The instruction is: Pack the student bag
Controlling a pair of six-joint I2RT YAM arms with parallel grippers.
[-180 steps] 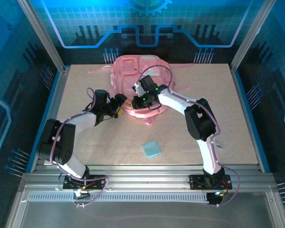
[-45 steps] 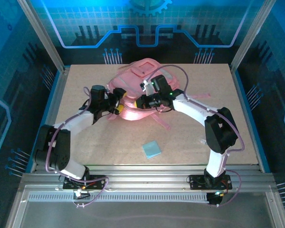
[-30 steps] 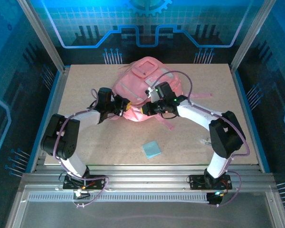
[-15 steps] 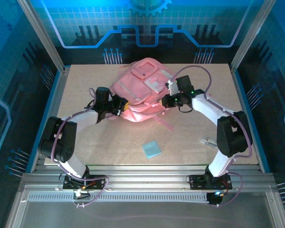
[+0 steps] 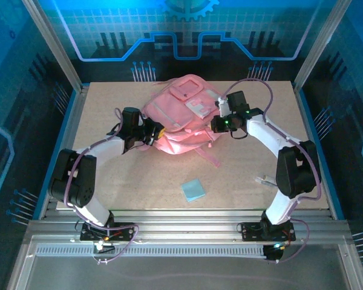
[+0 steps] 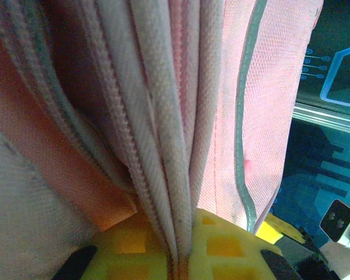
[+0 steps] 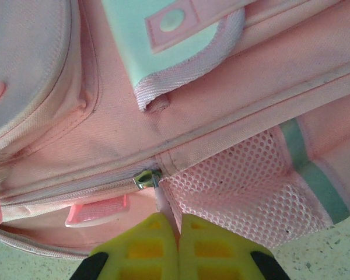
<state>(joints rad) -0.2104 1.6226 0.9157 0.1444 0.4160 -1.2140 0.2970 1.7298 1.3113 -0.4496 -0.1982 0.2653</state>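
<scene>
Large soft pink fabric backpack point(image 5: 180, 115) is laid flat at the far middle of the beige particle-board table point(image 5: 121, 181), front pockets facing up. A pink strap point(image 5: 209, 158) is seen trailing off its near edge onto the table.

Left gripper point(image 5: 152, 134) is set against the backpack's near-left edge. In the left wrist view, its yellow finger pads point(image 6: 221, 248) are clamped on a bunched fold of pink fabric and zipper tape point(image 6: 163, 146). The fold runs straight down between them, with no gap visible.

Right gripper point(image 5: 215, 125) is placed at the backpack's right side, near the front pocket. In the right wrist view, its yellow pads point(image 7: 146, 248) are pressed together with a pale pink zipper pull point(image 7: 162, 204) pinched between them. The pull is attached to a small metal zipper slider point(image 7: 146, 178) at the end of the zip line. A pale pink mesh side pocket point(image 7: 239, 186) is located just right of the slider. A mint-green flap with pink trim point(image 7: 163, 26) is seen above it. A second, brighter pink tab point(image 7: 97, 211) lies left of the pads and is not touched.

A small light-blue flat square point(image 5: 193, 190) is lying on the near part of the table, well apart from the backpack. A small pale object point(image 5: 264, 179) is seen beside the right arm; it is too small to identify.
</scene>
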